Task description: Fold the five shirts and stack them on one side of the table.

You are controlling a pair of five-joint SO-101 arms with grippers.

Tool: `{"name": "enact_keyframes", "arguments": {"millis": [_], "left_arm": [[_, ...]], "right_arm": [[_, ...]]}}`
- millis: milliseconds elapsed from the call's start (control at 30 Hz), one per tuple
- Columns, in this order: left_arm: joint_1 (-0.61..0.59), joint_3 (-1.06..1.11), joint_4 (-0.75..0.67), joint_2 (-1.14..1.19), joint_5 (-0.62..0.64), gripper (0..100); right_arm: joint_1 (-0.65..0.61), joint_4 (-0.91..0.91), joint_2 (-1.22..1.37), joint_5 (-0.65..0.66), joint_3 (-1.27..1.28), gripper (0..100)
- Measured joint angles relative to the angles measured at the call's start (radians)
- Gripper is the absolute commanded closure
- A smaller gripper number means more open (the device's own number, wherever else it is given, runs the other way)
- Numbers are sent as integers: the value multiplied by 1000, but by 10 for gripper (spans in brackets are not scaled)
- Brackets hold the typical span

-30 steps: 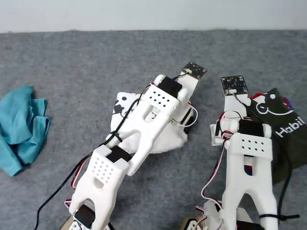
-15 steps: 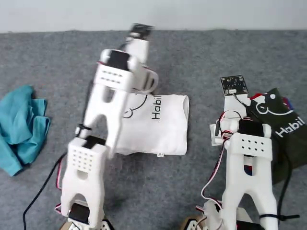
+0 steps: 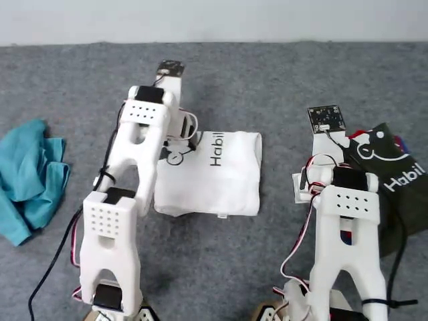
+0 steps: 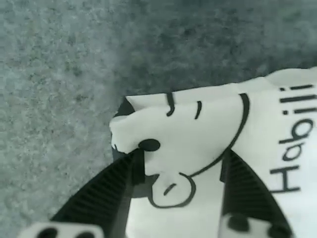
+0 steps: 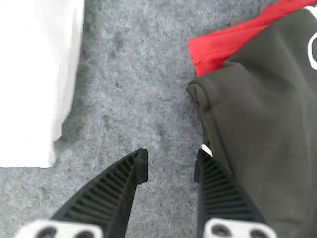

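Change: a second ago the left arm lay across the middle of the white shirt, which was bunched beneath it. It has since swung to the shirt's far left corner, and the shirt now lies flat as a folded rectangle. The right arm and the other shirts have not shifted.
Left gripper (image 4: 181, 158): released, its two black fingers (image 4: 124, 188) set wide apart. They straddle the puckered far left corner of the white shirt, with the printed cartoon face between them. In the high view it (image 3: 179, 137) sits at that same corner.
Right gripper (image 5: 171, 156): released, fingers apart and holding nothing. It is over bare table, in the gap between the white shirt and the black shirt.
White shirt (image 3: 214, 177): folded, printed side up, near the middle of the table between the two arms. The right wrist view shows its near right edge (image 5: 34, 74).
Black shirt (image 3: 394, 180): folded at the right edge of the table, beside the right arm, with white print on top.
Red shirt (image 5: 233, 34): an edge sticks out from under the black shirt (image 5: 267, 99).
Teal shirt (image 3: 30, 177): crumpled and unfolded at the left edge, well apart from the rest.
Table (image 3: 301, 80): covered in grey carpet-like cloth.
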Motion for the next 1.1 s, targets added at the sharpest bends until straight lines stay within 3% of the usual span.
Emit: {"name": "enact_keyframes", "arguments": {"millis": [233, 567, 867, 1000, 1100], "left_arm": [[-104, 75, -61, 0, 0, 753], [-112, 66, -54, 0, 0, 753], [-112, -310, 232, -15, 0, 754], [-114, -387, 256, -77, 0, 754], [-98, -385, 261, -112, 0, 754]], "right_arm": [[2, 0, 0, 0, 0, 833], [2, 0, 0, 0, 0, 833], [2, 0, 0, 0, 0, 830], [-34, 0, 0, 0, 0, 783], [-129, -9, 0, 0, -3, 734]]}}
